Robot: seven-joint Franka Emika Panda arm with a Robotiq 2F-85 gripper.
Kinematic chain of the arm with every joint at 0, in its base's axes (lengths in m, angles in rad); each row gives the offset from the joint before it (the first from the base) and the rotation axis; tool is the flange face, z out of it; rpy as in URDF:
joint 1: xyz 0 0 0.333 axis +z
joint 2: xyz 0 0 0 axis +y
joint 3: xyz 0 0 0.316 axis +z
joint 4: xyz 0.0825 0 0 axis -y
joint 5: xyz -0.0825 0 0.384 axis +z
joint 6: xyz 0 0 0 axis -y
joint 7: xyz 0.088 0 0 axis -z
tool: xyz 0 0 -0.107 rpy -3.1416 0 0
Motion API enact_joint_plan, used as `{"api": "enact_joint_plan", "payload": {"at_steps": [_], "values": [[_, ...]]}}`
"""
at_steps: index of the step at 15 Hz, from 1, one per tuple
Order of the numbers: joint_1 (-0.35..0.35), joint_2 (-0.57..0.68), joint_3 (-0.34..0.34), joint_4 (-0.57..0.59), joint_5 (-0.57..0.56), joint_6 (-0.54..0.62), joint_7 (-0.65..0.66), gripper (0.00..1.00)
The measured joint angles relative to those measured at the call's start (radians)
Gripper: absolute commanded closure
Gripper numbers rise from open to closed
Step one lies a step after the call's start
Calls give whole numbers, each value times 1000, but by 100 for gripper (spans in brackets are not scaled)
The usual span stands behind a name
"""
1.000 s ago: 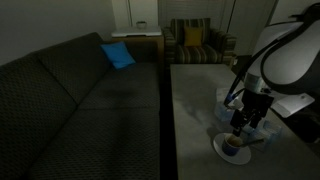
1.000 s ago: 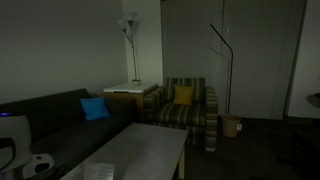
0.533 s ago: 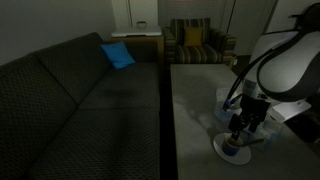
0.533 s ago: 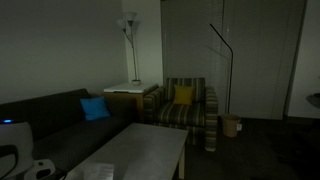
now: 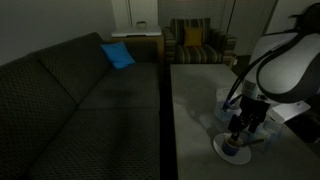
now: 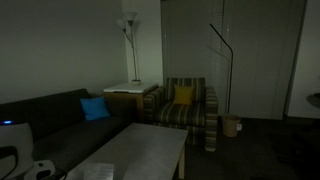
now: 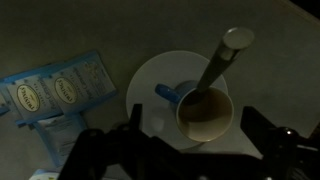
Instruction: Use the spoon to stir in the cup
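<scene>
In the wrist view the cup (image 7: pixel 205 118) stands on a white saucer (image 7: pixel 150 85). It is blue outside and brownish inside, with a blue handle at its upper left. The spoon (image 7: pixel 222 60) stands in the cup and leans to the upper right, with nothing holding it. My gripper (image 7: pixel 196 128) is open, with one dark finger (image 7: pixel 135 135) left of the cup and the other right of it, neither touching. In an exterior view the gripper (image 5: pixel 237 133) hangs just above the saucer (image 5: pixel 228 152) near the table's front right.
Blue and white packets (image 7: pixel 55 90) lie left of the saucer. A bluish object (image 5: pixel 225 98) sits behind the arm. A dark sofa (image 5: pixel 80 90) runs along the table (image 5: pixel 195 100), with a striped armchair (image 5: pixel 195 42) beyond.
My gripper has come down a little toward the cup and saucer over the last second; in the last half second nothing visibly moved.
</scene>
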Motion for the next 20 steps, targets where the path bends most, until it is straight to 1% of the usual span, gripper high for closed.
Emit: {"api": "enact_joint_plan", "payload": {"at_steps": [6, 15, 20], "values": [[0, 16, 0, 10, 0, 0, 0, 0], [-1, 81, 0, 65, 0, -4, 0, 0], [3, 78, -5, 70, 0, -14, 20, 0]]}}
